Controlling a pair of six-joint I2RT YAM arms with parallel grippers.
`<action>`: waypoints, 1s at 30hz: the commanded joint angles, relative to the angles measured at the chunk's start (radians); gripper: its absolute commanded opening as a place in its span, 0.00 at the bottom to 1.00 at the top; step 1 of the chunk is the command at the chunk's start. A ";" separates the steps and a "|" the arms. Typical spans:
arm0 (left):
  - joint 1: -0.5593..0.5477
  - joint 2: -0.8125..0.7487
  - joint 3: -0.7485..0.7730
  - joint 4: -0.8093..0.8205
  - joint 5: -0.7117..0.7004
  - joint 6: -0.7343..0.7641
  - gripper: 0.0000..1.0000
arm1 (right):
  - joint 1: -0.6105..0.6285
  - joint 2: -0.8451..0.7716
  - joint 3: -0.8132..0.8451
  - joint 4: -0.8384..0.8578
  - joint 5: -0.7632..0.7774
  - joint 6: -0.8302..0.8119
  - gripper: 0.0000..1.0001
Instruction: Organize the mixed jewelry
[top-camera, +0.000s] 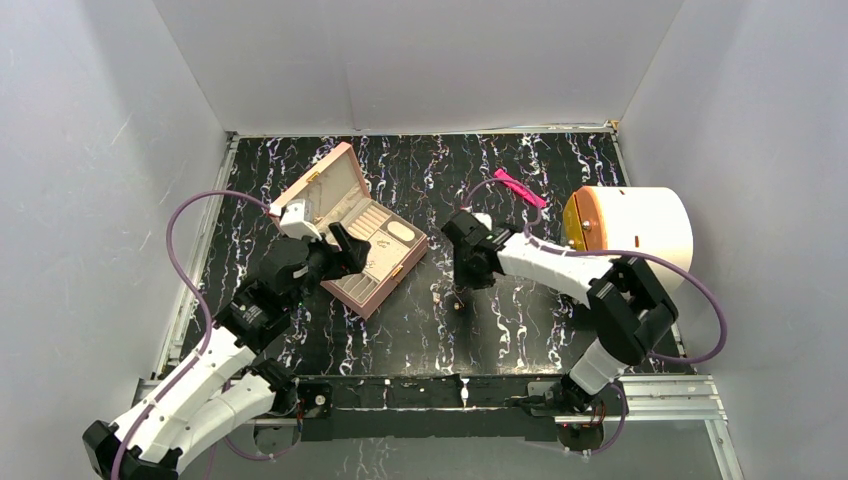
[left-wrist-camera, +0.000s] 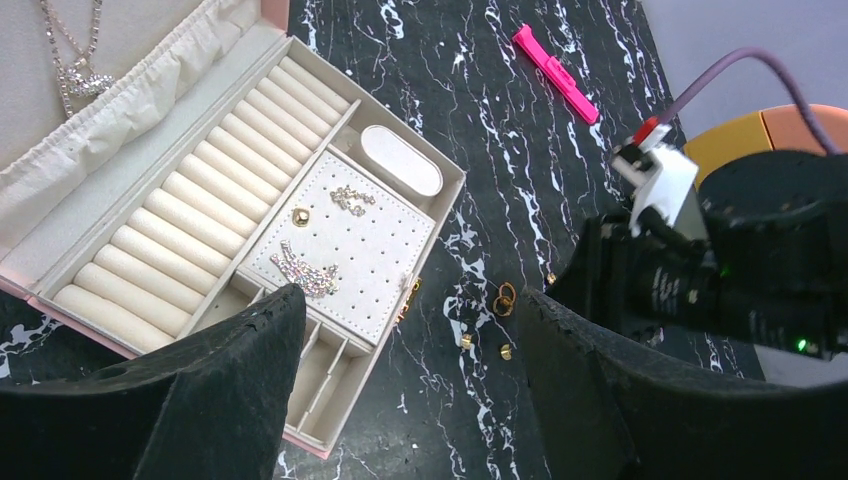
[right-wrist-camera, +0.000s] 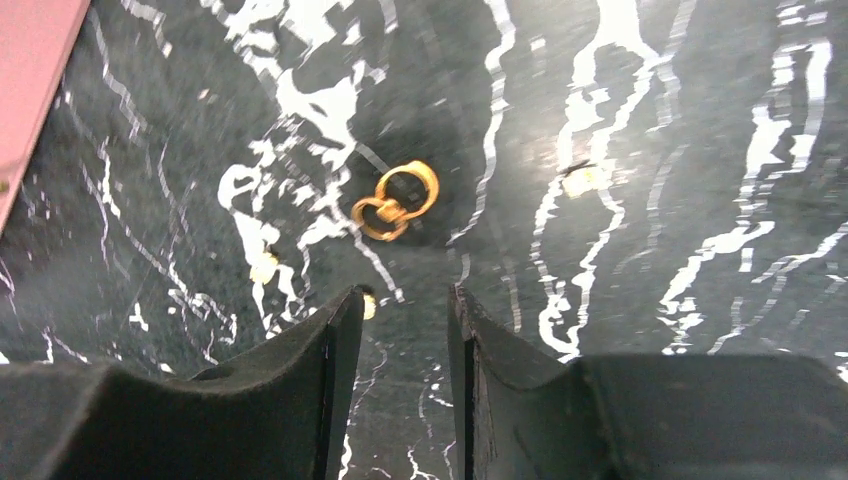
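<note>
Mixed jewelry (top-camera: 458, 298) lies scattered on the black, white-veined surface (right-wrist-camera: 650, 120) just beside the front corner of the open pink jewelry box (top-camera: 368, 293). At its middle are two gold rings (right-wrist-camera: 395, 200), overlapping each other and lying flat. Around them, well apart from each other, sit a few tiny pale-gold studs (right-wrist-camera: 585, 178), blurred in the right wrist view. More pieces are already in the box: two sparkly silvery earrings (left-wrist-camera: 305, 270) and a small gold stud (left-wrist-camera: 299, 216) rest on the perforated cream pad, next to the rows of ring rolls (left-wrist-camera: 190, 215), and a glittering necklace (left-wrist-camera: 80, 70) hangs in the lid. The right gripper (right-wrist-camera: 400, 310) points down at the loose pieces with its fingers only a narrow gap apart and nothing between them. The rings lie just ahead of its tips, and one stud shows right beside one fingertip, though I cannot tell whether they touch. The left gripper (left-wrist-camera: 410, 310) is spread wide and holds nothing, positioned over the box. A bright pink bar (left-wrist-camera: 556, 73) lies farther back on the surface.
</note>
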 joint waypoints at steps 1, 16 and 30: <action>-0.001 0.007 0.029 0.035 0.009 -0.010 0.74 | -0.082 -0.061 0.000 -0.034 0.067 0.013 0.45; -0.001 0.055 0.022 0.061 0.026 -0.016 0.74 | -0.258 -0.056 -0.064 0.015 0.046 -0.044 0.38; -0.002 0.069 0.023 0.064 0.026 -0.018 0.74 | -0.289 -0.010 -0.074 0.096 -0.047 -0.103 0.34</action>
